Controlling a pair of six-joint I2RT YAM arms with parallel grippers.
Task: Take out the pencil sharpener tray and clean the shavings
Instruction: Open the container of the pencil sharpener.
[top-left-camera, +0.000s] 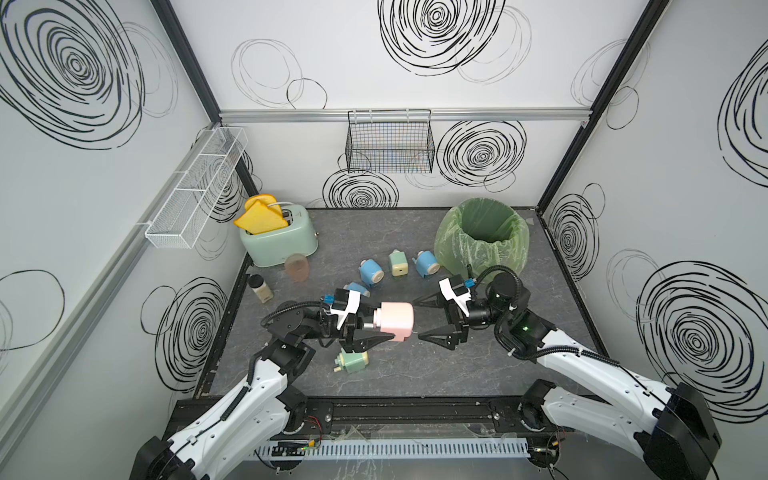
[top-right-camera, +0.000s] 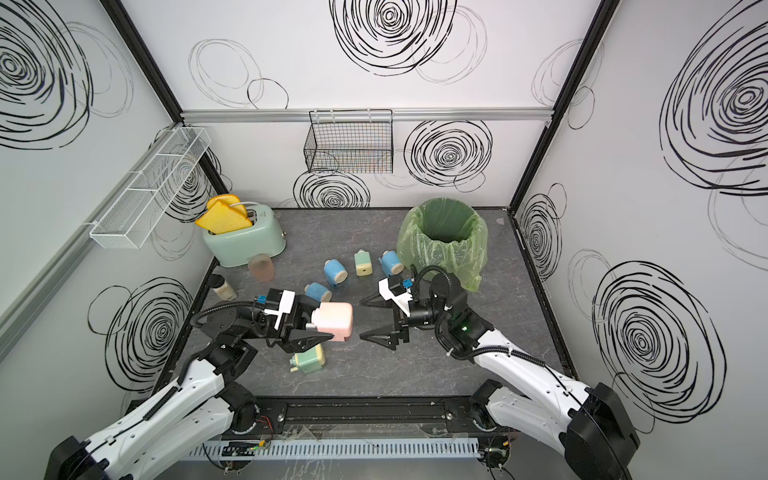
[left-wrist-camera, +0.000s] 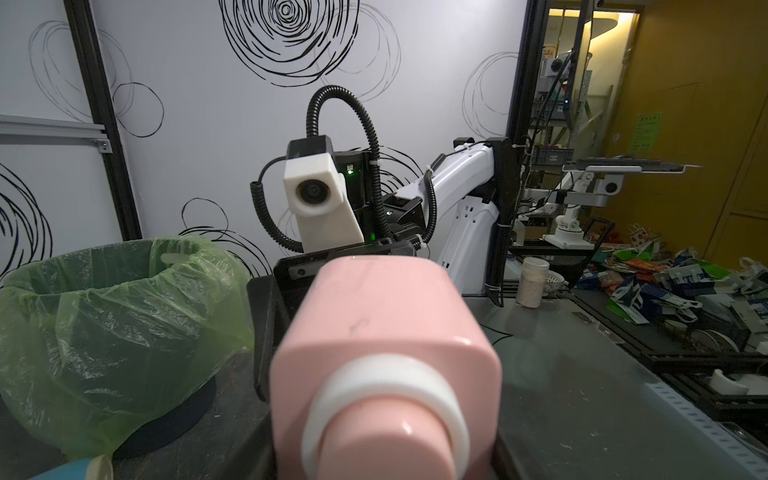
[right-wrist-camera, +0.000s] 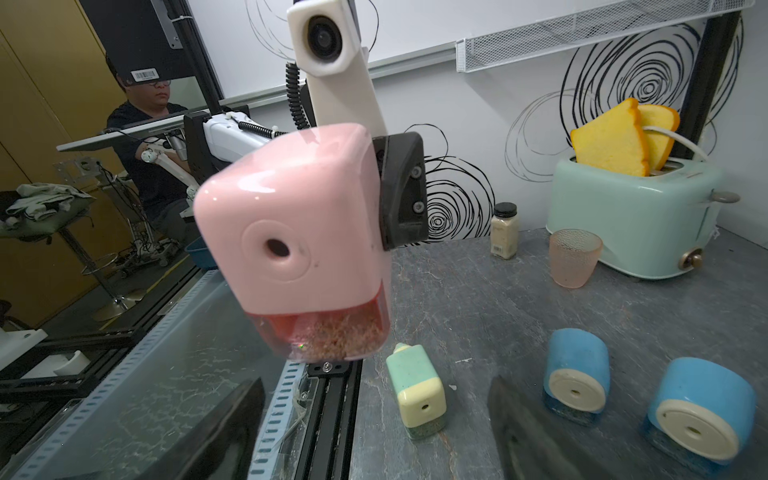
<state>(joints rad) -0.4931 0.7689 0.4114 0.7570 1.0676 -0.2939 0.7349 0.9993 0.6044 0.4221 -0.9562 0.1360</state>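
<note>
Table (top-left-camera: 415, 232): dark grey slab, carrying everything below.
Bin (top-left-camera: 457, 245): green-lined, at the far right corner, behind the right arm.
Toaster (top-left-camera: 286, 241): mint, far left, two bread slices in it.
Left gripper (top-left-camera: 384, 322): jaws part-closed, clamped on the pink sharpener's sides.
Right gripper (top-left-camera: 417, 320): jaws spread wide, holding nothing, tips just beside the sharpener's pencil-hole face.
Pink sharpener (top-left-camera: 397, 318): held clear of the table, mid-table, between the two grippers.
Green sharpener (top-left-camera: 352, 360): upright, below the left gripper.
Tray (right-wrist-camera: 328, 332): clear, seated in the pink sharpener's base.
Shavings (right-wrist-camera: 345, 334): brown, inside the tray.
</note>
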